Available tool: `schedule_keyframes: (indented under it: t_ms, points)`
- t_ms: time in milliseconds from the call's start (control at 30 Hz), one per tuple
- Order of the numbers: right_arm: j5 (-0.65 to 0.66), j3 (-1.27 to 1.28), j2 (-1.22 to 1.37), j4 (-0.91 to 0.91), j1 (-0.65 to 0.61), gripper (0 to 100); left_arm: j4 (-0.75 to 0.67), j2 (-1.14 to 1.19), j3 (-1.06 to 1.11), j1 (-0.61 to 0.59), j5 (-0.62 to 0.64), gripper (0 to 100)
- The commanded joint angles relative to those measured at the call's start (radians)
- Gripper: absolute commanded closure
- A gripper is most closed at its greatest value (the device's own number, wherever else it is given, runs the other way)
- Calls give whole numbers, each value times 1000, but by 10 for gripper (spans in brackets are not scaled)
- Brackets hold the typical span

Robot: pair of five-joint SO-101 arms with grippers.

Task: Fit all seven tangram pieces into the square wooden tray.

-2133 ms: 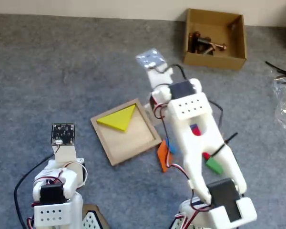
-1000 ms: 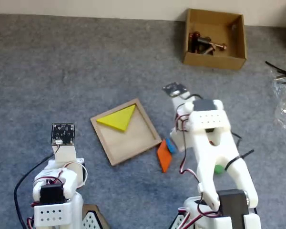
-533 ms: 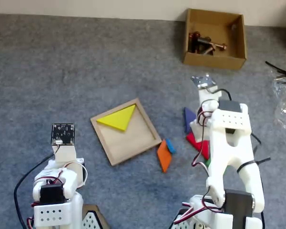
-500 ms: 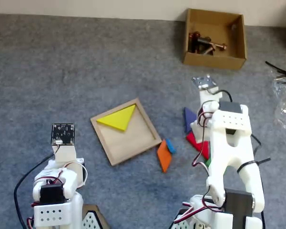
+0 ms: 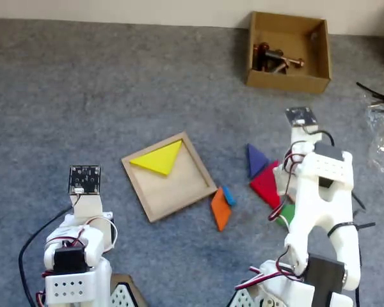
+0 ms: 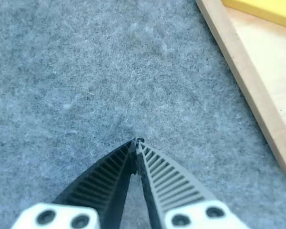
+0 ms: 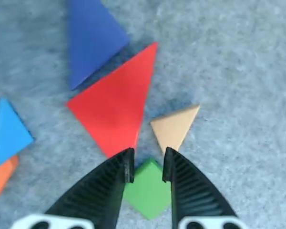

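The square wooden tray (image 5: 179,192) lies tilted at mid-table with a yellow triangle (image 5: 159,160) in its far corner. To its right lie an orange piece (image 5: 221,210), a small light-blue triangle (image 5: 228,195), a dark blue triangle (image 5: 256,158), a red triangle (image 5: 266,184) and a green square (image 5: 285,214). My right arm (image 5: 317,185) stands over these. My right gripper (image 7: 148,164) is open a little above the green square (image 7: 148,191), between the red triangle (image 7: 117,107) and a tan triangle (image 7: 174,126). My left gripper (image 6: 136,141) is shut over bare carpet, near the tray's edge (image 6: 243,81).
A cardboard box (image 5: 288,51) with small metal parts sits at the back right. Cables and a plastic bag (image 5: 381,137) lie at the right edge. Grey carpet stretches open on the left and behind the tray. My left arm (image 5: 77,246) rests at the front left.
My right arm has swung from beside the tray over to the right, uncovering the dark blue and red triangles. The left arm has not moved.
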Motion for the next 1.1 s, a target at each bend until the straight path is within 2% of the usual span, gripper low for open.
schedule_keyframes:
  t_ms: [0, 67, 133, 267, 467, 700, 1067]
  points:
    - [5, -4, -44, 18, -48, 892, 8, 7, 21, -8, 3, 995]
    - [-51, -4, -44, 15, -67, 892, 8, 7, 21, -8, 3, 995]
    - [-172, -5, -41, 10, -76, 890, 8, 7, 21, -8, 3, 995]
    - [-376, -8, -44, 18, -90, 819, 8, 7, 21, -8, 3, 995]
    - [-413, -10, -44, 76, -222, 785, 8, 7, 21, -8, 3, 995]
    - [-543, -47, -44, 94, -326, 785, 8, 7, 21, -8, 3, 995]
    - [-555, -45, -36, 94, -372, 785, 8, 7, 21, -8, 3, 995]
